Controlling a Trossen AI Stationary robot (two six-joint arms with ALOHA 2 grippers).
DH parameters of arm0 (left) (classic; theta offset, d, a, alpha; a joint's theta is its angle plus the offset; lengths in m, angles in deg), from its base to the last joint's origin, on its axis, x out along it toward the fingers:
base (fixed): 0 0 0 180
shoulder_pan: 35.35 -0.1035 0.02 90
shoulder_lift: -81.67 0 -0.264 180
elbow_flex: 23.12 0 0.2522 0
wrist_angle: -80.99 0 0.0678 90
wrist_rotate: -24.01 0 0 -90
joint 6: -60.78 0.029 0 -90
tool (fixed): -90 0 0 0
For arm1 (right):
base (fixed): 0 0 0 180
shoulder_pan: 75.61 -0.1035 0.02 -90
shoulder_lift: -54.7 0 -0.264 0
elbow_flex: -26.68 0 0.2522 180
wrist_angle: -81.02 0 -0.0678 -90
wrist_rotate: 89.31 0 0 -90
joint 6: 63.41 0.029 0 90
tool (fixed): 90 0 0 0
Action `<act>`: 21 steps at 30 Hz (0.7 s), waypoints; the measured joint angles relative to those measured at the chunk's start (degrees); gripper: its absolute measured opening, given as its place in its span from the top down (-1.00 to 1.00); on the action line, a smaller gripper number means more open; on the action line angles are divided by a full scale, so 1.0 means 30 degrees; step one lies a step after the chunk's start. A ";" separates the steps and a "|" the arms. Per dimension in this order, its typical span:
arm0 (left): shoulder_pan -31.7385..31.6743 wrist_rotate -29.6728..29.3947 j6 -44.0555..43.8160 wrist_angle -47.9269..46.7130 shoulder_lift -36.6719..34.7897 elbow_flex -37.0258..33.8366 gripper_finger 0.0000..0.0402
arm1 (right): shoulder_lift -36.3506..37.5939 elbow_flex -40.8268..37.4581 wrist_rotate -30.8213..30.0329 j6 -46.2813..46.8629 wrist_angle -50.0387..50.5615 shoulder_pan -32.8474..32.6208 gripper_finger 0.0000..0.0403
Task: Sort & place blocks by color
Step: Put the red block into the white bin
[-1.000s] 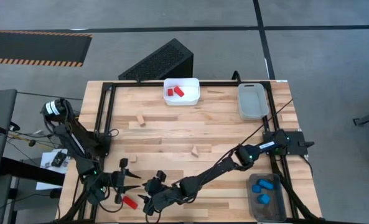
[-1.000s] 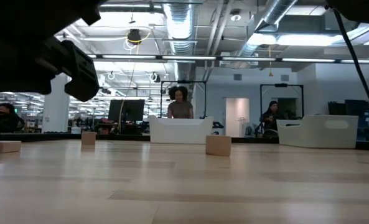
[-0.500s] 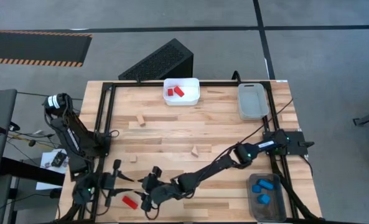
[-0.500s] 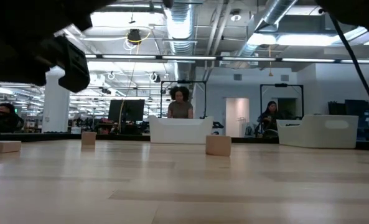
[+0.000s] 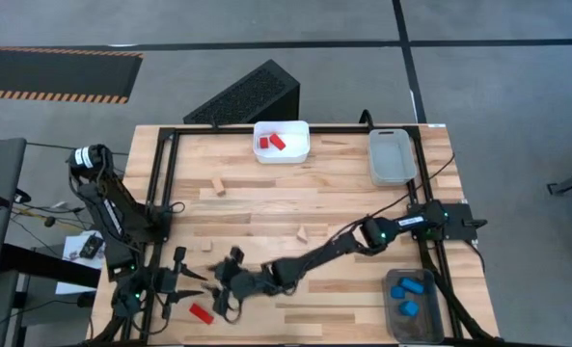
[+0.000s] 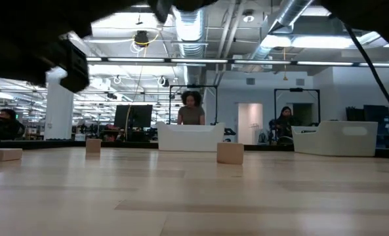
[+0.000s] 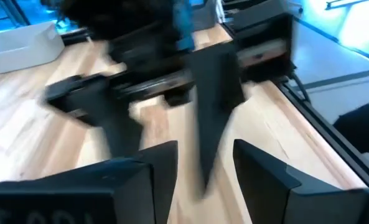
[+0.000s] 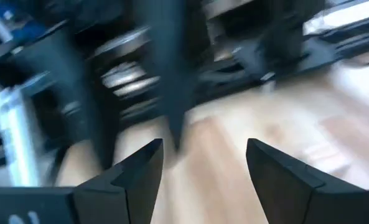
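The red block is lying loose on the wooden table near its front edge, between and just below the left gripper and the right gripper, both with fingers spread and holding nothing. Whichever claw is taking it should be settling straight over it before closing, while the other is keeping clear. Beyond, natural blocks and bins are sitting farther off, and people are standing in the room behind.

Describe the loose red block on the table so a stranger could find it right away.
Start at the table's near-left corner, where both grippers meet. The red block lies flat on the wood between the left gripper and right gripper. It's the only red piece outside the white bin.
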 joint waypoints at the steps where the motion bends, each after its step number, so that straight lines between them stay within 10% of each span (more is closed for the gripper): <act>1: 0.0136 0.0056 0.0001 0.0002 0.0000 0.0000 0.27 | 0.0000 -0.0002 -0.0002 -0.0058 0.0003 -0.0277 -0.25; 11: 0.0914 0.1255 -0.0376 -0.0689 0.0007 -0.0015 0.27 | 0.0000 -0.0007 0.1176 0.0010 -0.0244 0.0153 -0.25; 21: 0.0918 0.7652 -0.1196 0.0128 0.1446 0.0000 0.27 | 0.0000 -0.0015 0.1596 -0.1789 0.3453 -0.1258 -0.25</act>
